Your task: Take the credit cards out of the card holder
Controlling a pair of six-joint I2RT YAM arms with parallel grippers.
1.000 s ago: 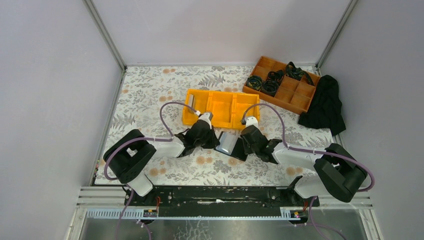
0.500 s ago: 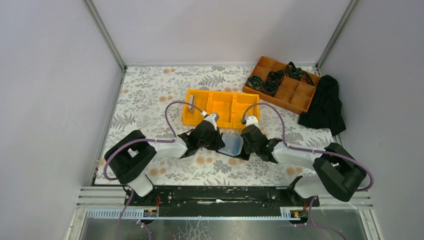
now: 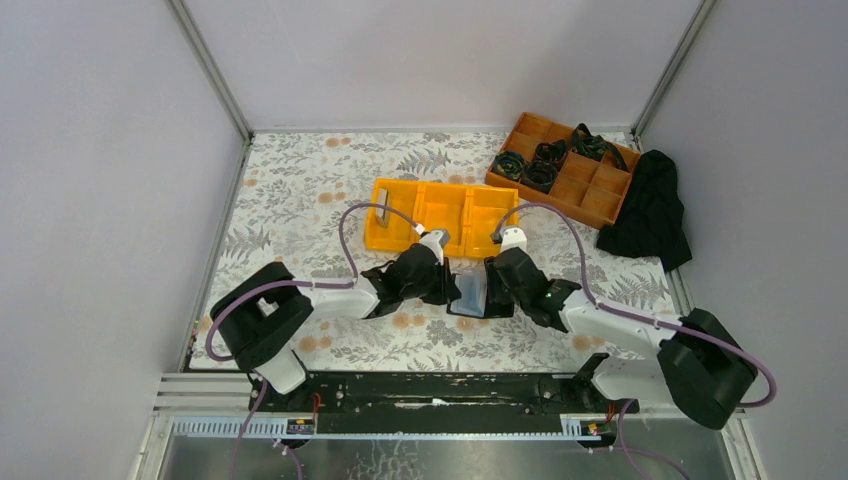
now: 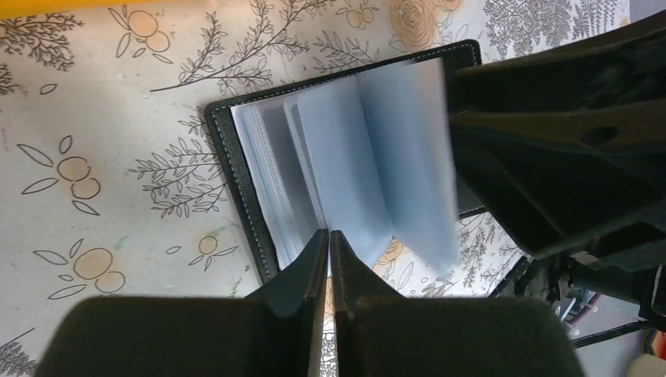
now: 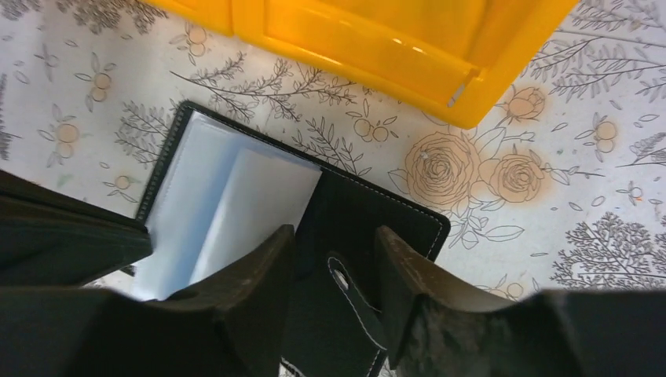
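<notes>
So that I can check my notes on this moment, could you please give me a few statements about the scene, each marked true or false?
1. The card holder lies open on the table, clear sleeves showing. True.
2. The left gripper has its fingers spread wide. False: they are pressed together at the holder's edge.
3. The yellow bin sits beyond the holder, away from the arm bases. True.
4. The black cloth covers the holder. False: it lies at the table's right edge, beside the wooden tray.
5. The right gripper straddles the holder's black strap. True.
</notes>
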